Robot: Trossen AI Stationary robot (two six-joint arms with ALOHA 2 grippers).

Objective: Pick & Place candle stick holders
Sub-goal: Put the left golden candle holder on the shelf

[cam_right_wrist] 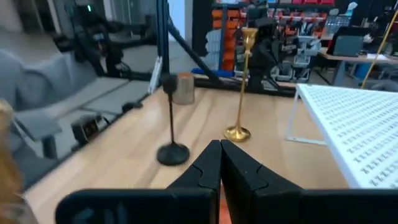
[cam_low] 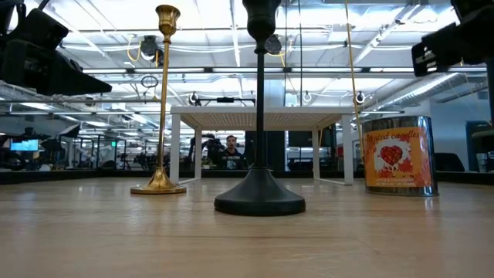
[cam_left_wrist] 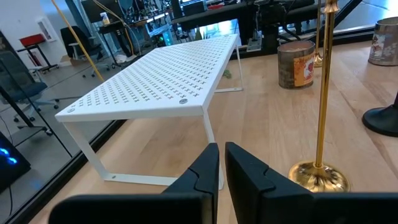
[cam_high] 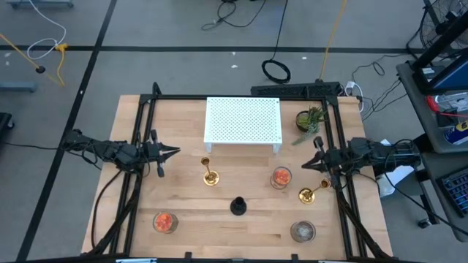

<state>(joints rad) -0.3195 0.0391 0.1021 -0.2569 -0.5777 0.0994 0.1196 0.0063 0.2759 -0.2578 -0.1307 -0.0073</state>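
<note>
One gold stick [cam_high: 210,175] stands upright on its round base at the table's middle, in front of the white rack. It also shows in the low view [cam_low: 160,100] and the left wrist view [cam_left_wrist: 320,124]. A second gold stick [cam_high: 311,193] stands at the right, just near of my right arm. The short black holder [cam_high: 238,206] stands on its base toward the near edge. Orange-red cups stand at the right middle [cam_high: 281,177] and near left [cam_high: 165,222]. A greyish cup [cam_high: 303,231] stands near right. My left gripper [cam_high: 175,152] is shut and empty, left of the middle gold stick. My right gripper [cam_high: 306,166] is shut and empty, right of the orange-red cup.
A white perforated rack [cam_high: 243,121] stands on thin legs at the far middle of the table. A small green potted plant [cam_high: 308,119] sits to its right. Black frame rails [cam_high: 139,131] run along the table's left, right and far sides. Bare wood lies between the holders.
</note>
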